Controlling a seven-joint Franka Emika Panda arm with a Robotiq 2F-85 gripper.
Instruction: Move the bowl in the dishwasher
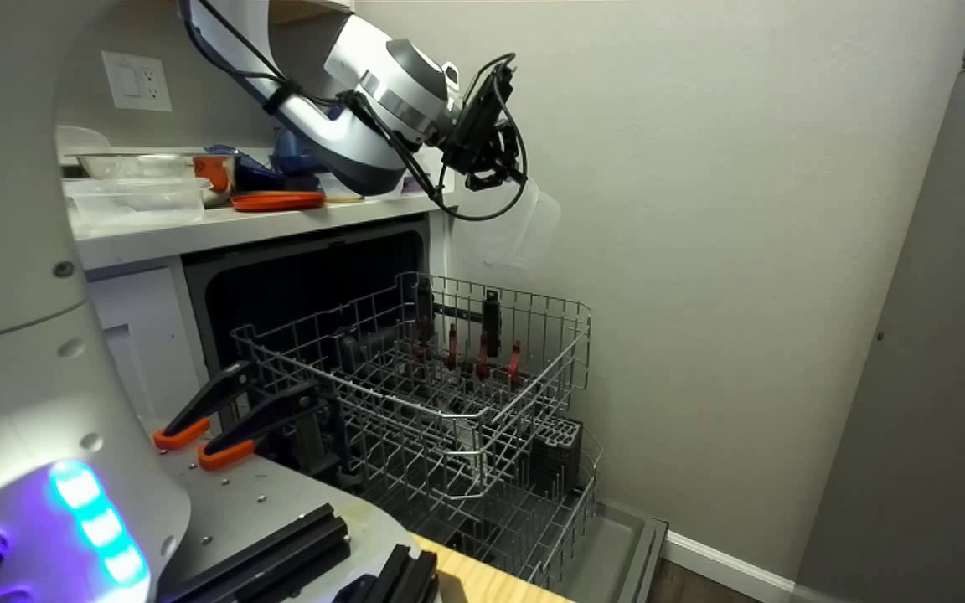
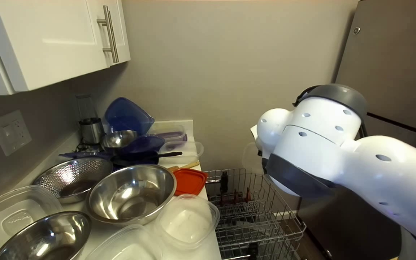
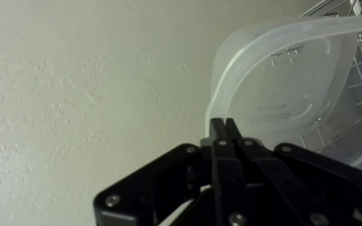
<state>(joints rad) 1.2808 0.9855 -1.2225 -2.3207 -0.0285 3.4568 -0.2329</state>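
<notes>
The bowl is a pale translucent plastic vessel (image 3: 281, 84), filling the upper right of the wrist view. It hangs tilted from my gripper (image 3: 223, 121), whose fingertips are shut on its rim. In an exterior view the bowl (image 1: 520, 226) hangs below the gripper (image 1: 492, 177), in front of the wall and higher than the rack. Its edge also shows faintly beside the arm in an exterior view (image 2: 252, 157). The dishwasher (image 1: 315, 280) is open, with its upper wire rack (image 1: 459, 415) pulled out; the rack also shows in an exterior view (image 2: 249, 236). The bowl and rack look apart.
A lower rack (image 1: 562, 536) and the open door (image 1: 616, 544) lie beneath. The wall (image 1: 700, 251) stands close behind the bowl. The counter (image 2: 208, 249) beside the rack holds steel bowls (image 2: 132, 195), clear containers (image 2: 188, 220) and a red lid (image 2: 190, 181). Clamps (image 1: 235, 419) sit near the robot base.
</notes>
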